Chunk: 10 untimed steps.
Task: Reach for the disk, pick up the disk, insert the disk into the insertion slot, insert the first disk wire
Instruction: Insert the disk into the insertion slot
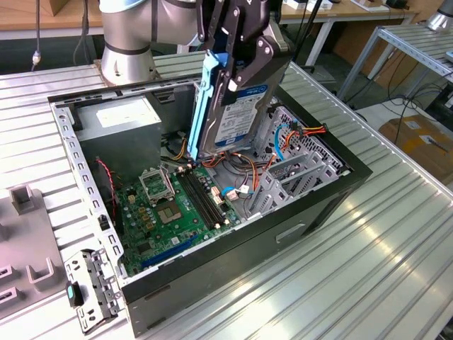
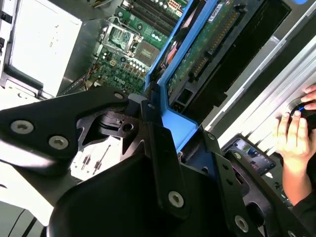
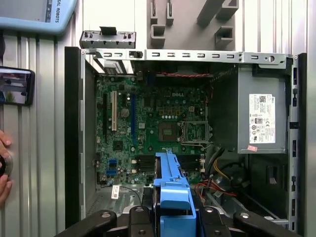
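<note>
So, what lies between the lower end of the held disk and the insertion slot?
In the exterior view, loose orange and red wires run across the stretch between the disk and the insertion slot.

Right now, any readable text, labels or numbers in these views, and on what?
No text I can quote reliably.
White label on the disk: print too small to read.
White label on the power supply: too small to read.
Markings on the motherboard: too small.
Lit screen of the phone: unreadable.

Robotics lab: aluminium workbench (image 1: 354, 269), opened computer case (image 1: 212, 278).
</note>
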Each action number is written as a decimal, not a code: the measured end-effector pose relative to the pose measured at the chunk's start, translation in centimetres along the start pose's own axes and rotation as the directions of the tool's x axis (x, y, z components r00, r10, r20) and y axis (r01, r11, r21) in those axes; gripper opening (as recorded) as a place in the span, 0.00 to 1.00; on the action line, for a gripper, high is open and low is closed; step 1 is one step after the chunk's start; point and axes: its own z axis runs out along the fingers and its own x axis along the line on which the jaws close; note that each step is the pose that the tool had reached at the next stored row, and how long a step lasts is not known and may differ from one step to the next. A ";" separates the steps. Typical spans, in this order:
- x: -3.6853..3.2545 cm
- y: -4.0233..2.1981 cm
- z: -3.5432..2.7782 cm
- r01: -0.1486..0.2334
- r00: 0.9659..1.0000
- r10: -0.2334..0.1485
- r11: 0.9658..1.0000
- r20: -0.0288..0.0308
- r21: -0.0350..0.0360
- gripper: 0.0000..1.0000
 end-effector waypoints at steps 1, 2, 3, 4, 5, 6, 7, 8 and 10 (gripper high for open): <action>0.00 -0.42 0.00 0.000 1.000 0.000 1.000 0.000 0.000 0.37; -0.01 -0.74 -0.01 0.000 1.000 0.000 1.000 0.000 0.000 0.37; -0.01 -0.94 -0.01 0.000 1.000 0.000 1.000 0.000 0.000 0.37; -0.01 -1.25 -0.01 0.000 1.000 0.000 1.000 0.000 0.000 0.37; -0.01 -1.46 -0.01 0.000 1.000 0.000 1.000 0.000 0.000 0.37; -0.02 -1.65 -0.01 0.000 1.000 0.000 1.000 0.000 0.000 0.37; -0.02 -1.83 -0.01 0.000 1.000 0.000 1.000 0.000 0.000 0.37; -0.02 -2.01 -0.02 0.000 1.000 0.000 1.000 0.000 0.000 0.37; -0.02 -2.25 -0.01 0.000 1.000 0.000 1.000 0.000 0.000 0.37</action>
